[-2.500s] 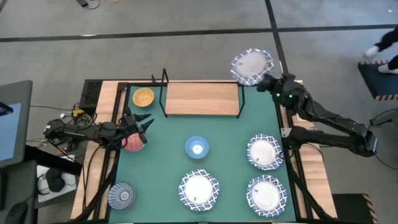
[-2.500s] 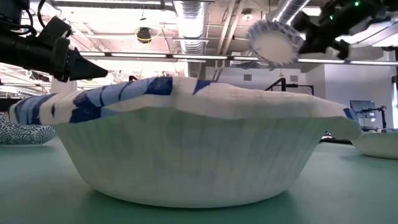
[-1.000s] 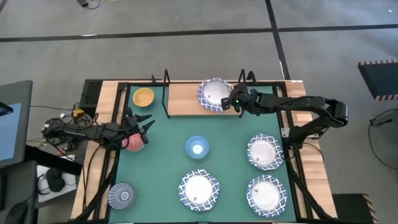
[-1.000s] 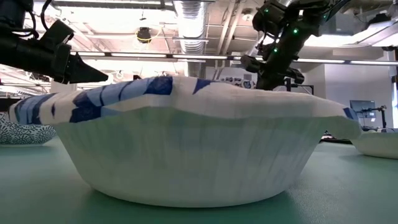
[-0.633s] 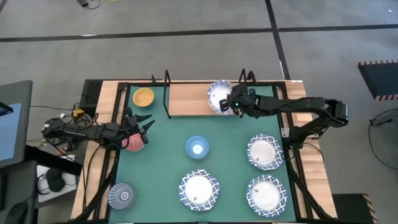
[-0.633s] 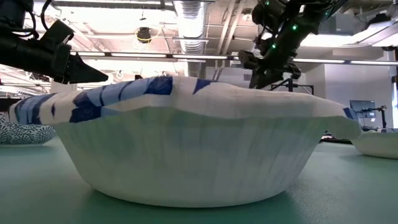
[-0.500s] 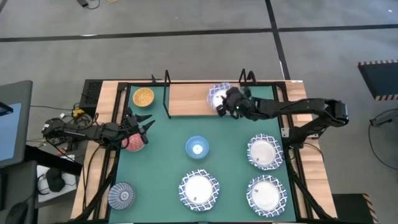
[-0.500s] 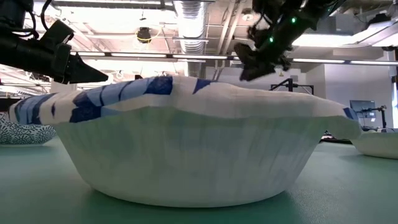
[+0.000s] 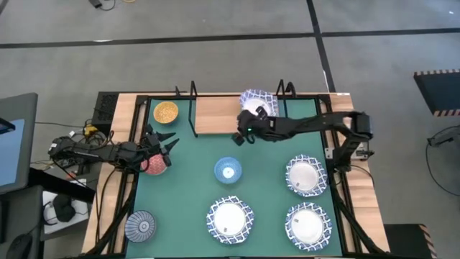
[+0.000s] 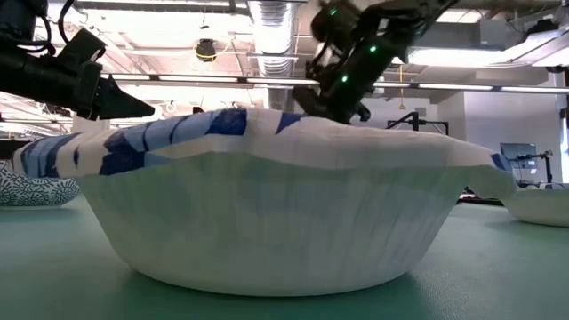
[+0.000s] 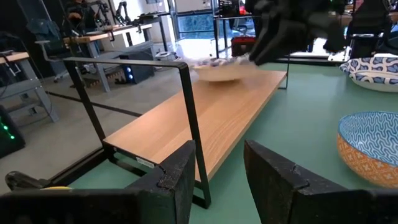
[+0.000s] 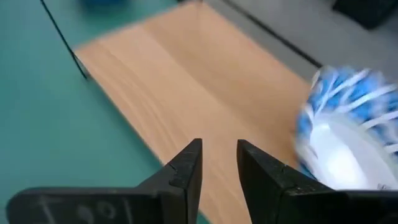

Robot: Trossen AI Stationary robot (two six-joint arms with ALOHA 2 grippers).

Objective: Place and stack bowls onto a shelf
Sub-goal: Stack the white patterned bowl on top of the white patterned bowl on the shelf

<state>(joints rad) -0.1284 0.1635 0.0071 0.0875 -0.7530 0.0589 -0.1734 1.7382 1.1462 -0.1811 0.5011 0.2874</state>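
Note:
A white bowl with a blue lattice rim (image 9: pixel 257 102) sits on the right end of the light-wood shelf (image 9: pixel 215 115), and shows in the right wrist view (image 12: pixel 342 143). My right gripper (image 9: pixel 238 136) is open and empty over the shelf's front edge, left of that bowl, its fingers over bare board (image 12: pixel 217 165). My left gripper (image 9: pixel 164 142) is open and empty at the table's left, just above the red bowl (image 9: pixel 154 165). The orange-yellow bowl (image 9: pixel 166 111) stands left of the shelf. The light blue bowl (image 9: pixel 228 170) stands mid-table.
Three white lattice bowls (image 9: pixel 305 175) (image 9: pixel 230 218) (image 9: pixel 307 223) stand on the green mat at the right and near side; one fills the low view (image 10: pixel 284 204). The grey-blue ribbed bowl (image 9: pixel 140 226) is at the near left. The shelf's black wire frame (image 11: pixel 186 106) rises at its ends.
My right gripper has set the white lattice bowl down on the shelf's right end, let go of it, and gone toward the table's left along the shelf's front edge. The bowl stays on the board.

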